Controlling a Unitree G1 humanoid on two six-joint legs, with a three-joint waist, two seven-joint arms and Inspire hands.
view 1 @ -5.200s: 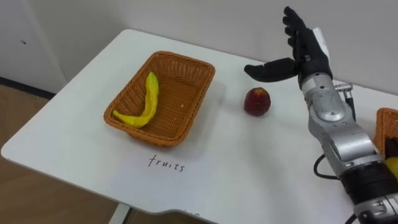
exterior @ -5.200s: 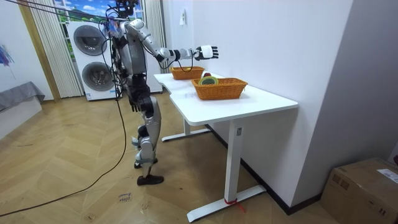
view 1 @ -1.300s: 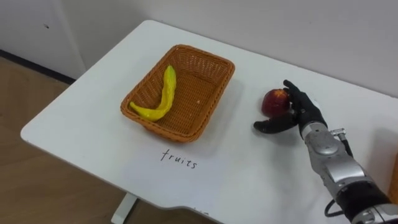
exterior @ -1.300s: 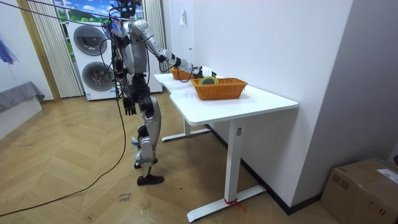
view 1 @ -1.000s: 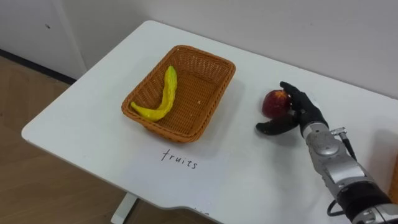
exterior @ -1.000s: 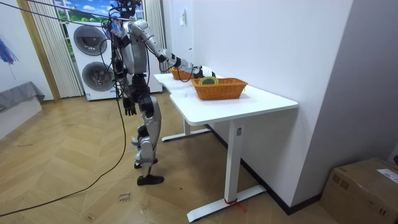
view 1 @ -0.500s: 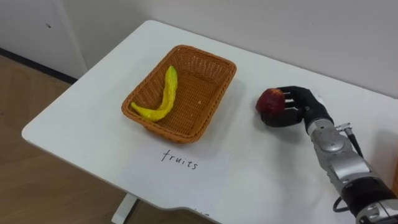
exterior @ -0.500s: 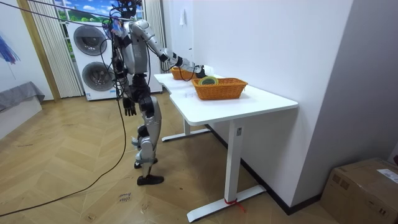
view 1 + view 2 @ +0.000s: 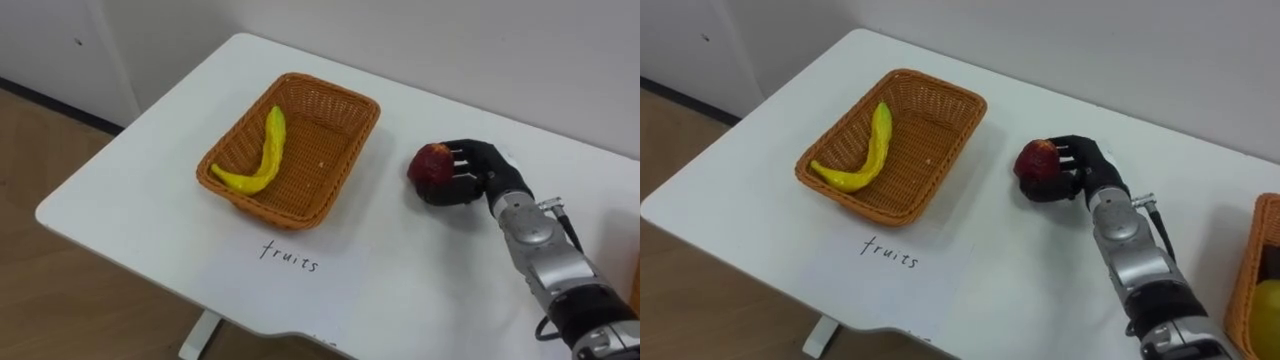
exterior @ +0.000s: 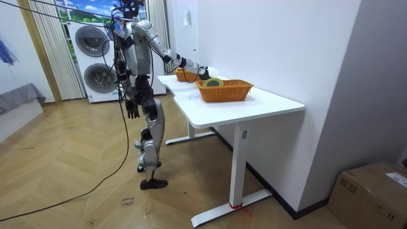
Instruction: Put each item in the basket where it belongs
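**Apple gripped, drop into the basket to come**

The white table [image 9: 130,190] carries the fruit basket [image 9: 275,210]. A second basket [image 9: 1246,262], well to its right, is cut off by the frame. The right hand [image 9: 485,172], right of the fruit basket, has its fingers curled round the apple [image 9: 432,164]; a banana [image 9: 262,155] lies inside the basket. The grasp looks made, so next comes lifting, carrying left over the rim and releasing. Whether the apple touches the tabletop is unclear. The left hand [image 10: 132,109], at the robot's side, is too small to read.

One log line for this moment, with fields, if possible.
right hand: shut on apple | banana: in fruit basket | left hand: hangs at side
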